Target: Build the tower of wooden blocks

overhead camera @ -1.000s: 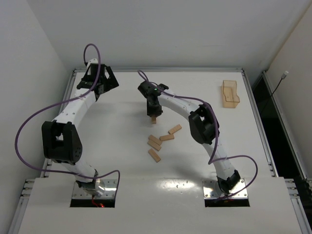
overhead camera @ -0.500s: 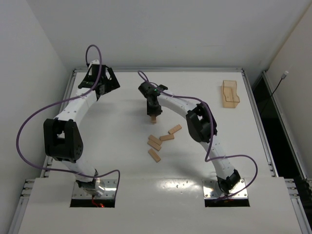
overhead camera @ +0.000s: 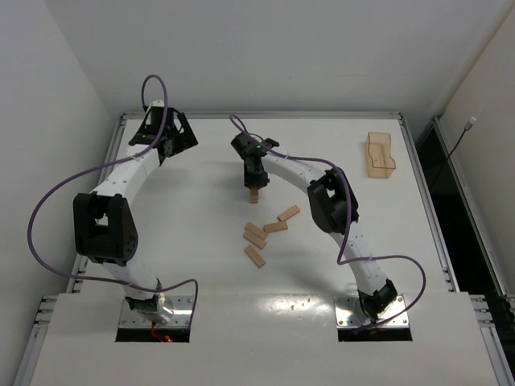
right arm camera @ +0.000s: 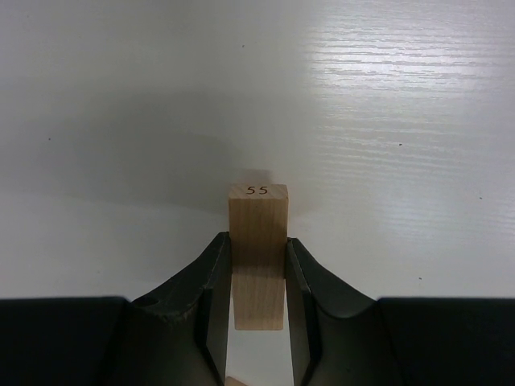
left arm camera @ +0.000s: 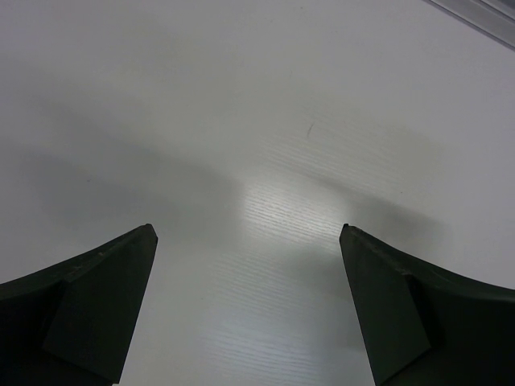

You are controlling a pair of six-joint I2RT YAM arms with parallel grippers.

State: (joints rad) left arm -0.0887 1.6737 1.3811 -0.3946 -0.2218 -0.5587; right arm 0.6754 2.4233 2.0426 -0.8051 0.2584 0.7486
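My right gripper [overhead camera: 254, 186] is shut on a light-tan wood block [right arm camera: 257, 213] marked "55" on its far end. The jaws press both long sides of it, and it points down at the white table [overhead camera: 201, 241]. In the top view this block [overhead camera: 253, 196] shows just below the fingers, near the table's middle. Several loose wood blocks [overhead camera: 265, 232] lie flat in a scatter in front of it. No stack of blocks shows. My left gripper [overhead camera: 166, 141] is open and empty at the far left; its wrist view shows only bare table between the fingers [left arm camera: 105, 305].
A translucent orange plastic tray [overhead camera: 380, 154] stands at the far right near the table's edge. A metal rail [overhead camera: 257, 116] runs along the table's back. Purple cables loop off both arms. A sliver of another tan block [right arm camera: 234, 380] shows under the right jaws.
The right wrist has shifted very slightly, with the block still in its grip at the same spot. The left arm's elbow has edged a little; the loose blocks have not moved.
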